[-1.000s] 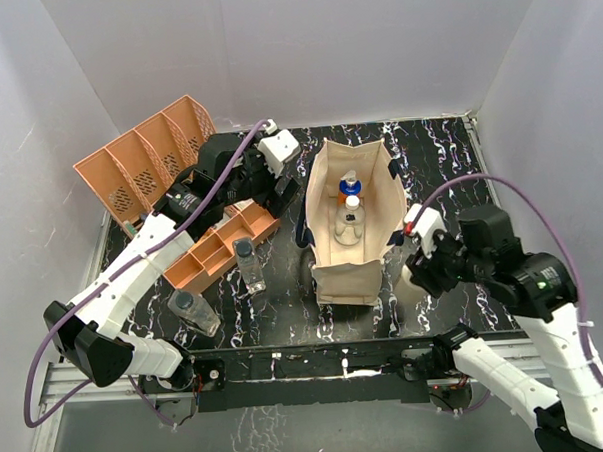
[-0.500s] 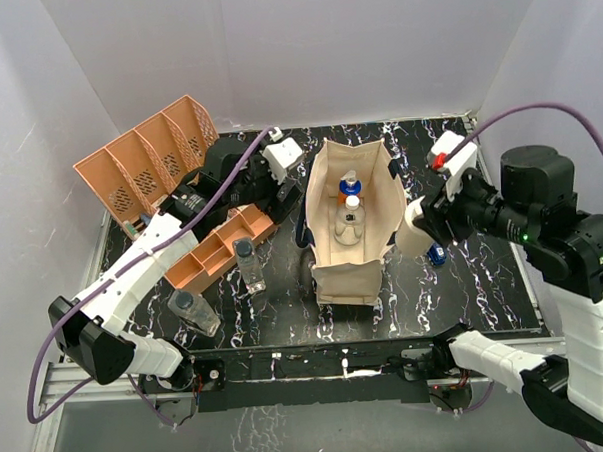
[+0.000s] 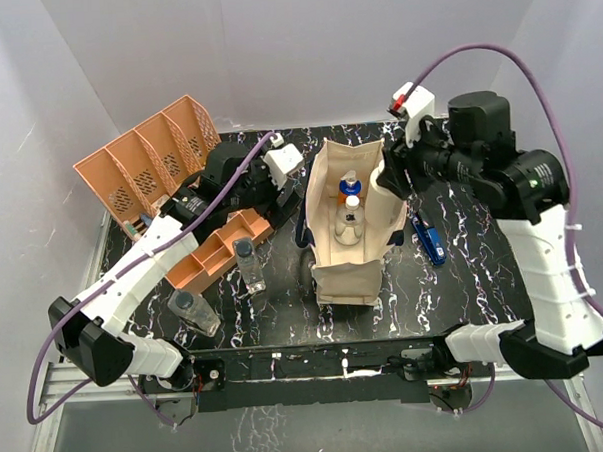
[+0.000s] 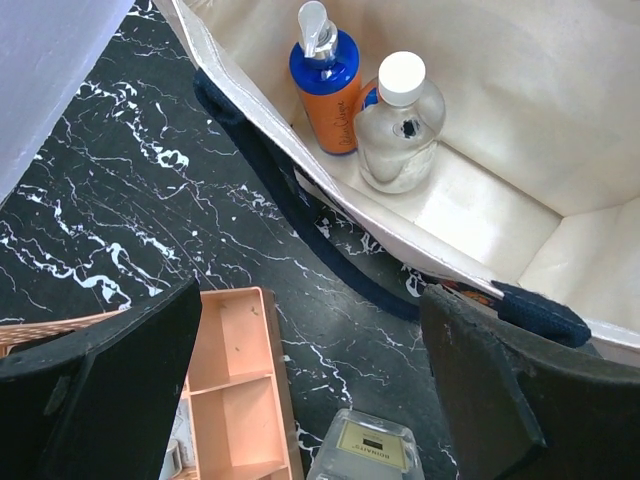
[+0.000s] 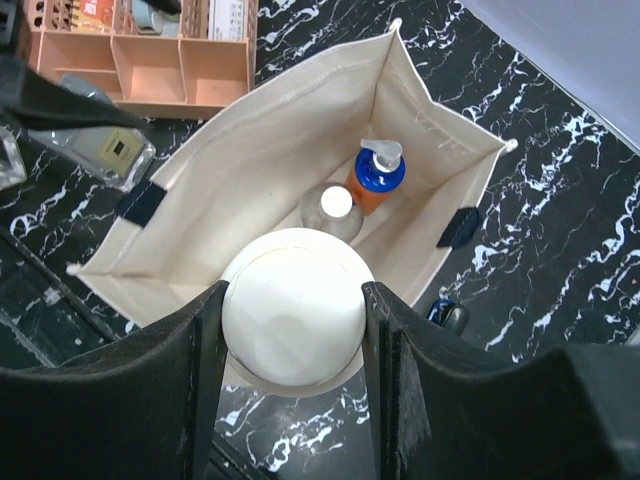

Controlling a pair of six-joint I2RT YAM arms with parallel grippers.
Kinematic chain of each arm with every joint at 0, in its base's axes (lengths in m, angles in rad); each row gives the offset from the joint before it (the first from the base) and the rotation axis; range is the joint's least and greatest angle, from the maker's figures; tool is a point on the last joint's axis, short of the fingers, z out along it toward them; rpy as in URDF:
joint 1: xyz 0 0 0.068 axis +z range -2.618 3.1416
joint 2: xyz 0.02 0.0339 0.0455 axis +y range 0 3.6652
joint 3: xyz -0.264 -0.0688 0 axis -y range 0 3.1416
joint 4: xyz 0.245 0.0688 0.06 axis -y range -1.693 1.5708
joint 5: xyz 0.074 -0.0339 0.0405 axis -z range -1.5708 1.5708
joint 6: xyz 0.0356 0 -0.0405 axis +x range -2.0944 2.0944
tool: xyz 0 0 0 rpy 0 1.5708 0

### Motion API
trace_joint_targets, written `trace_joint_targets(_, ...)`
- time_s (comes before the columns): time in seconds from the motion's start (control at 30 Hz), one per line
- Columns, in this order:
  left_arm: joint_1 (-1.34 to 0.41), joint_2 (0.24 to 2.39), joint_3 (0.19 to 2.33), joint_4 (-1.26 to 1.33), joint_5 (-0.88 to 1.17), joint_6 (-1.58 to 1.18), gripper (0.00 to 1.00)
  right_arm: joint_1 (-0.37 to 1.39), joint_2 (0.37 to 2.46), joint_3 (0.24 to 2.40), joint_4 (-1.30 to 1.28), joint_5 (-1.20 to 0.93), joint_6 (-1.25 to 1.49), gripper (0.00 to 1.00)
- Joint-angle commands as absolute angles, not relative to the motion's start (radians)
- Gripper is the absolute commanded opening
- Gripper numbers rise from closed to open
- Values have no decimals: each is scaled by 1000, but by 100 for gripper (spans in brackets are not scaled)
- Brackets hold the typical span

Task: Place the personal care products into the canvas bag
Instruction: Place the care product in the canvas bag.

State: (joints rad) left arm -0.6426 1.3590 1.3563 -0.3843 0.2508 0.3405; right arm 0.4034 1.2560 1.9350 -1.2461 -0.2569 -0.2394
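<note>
The tall cream canvas bag with navy handles [image 3: 340, 274] stands open in the middle of the black marbled surface [image 3: 285, 317]. It holds two things, side by side against its far end: an orange pump bottle with a blue collar [image 4: 328, 85] and a clear white-capped bottle [image 4: 400, 125].

The right pincer [image 5: 292, 300] hangs over the bag's mouth, clamped on the sides of one cream cylinder [image 5: 290, 325], whose round end faces the wrist camera.

The left pincer [image 4: 310, 385] sits left of the bag with its jaws spread wide and nothing between them.

Outside the bag, in the lower left of the top view, stand two more bottles: a clear dark-capped bottle [image 3: 248, 266] just beside the orange compartment tray [image 3: 217, 248], and another clear dark-capped bottle [image 3: 195, 311] nearer the bottom edge. Small packets fill some of the tray's cells. A larger orange perforated tray [image 3: 144, 163] leans in the upper left. One slim blue flat object [image 3: 430, 242] lies right of the bag.
</note>
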Motion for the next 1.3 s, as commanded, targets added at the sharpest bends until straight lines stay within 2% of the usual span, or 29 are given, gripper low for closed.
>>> trace_joint_targets(0.0,-637,1291,1340,-397,295,347,88,399,1250,1925,-986,-294,-209,8)
trace_joint_targets(0.47,-637,1293,1362,-375,313,328,88,423,1218,1586,-778,-341,-204,8)
trace_joint_targets(0.8,-637,1304,1360,-369,292,331,88,511,1152,1306,-632,-340,-235,8)
trace_joint_targets(1.27,-637,1324,1372,-370,294,330,88,519,1184,1100,-432,-250,-302,8)
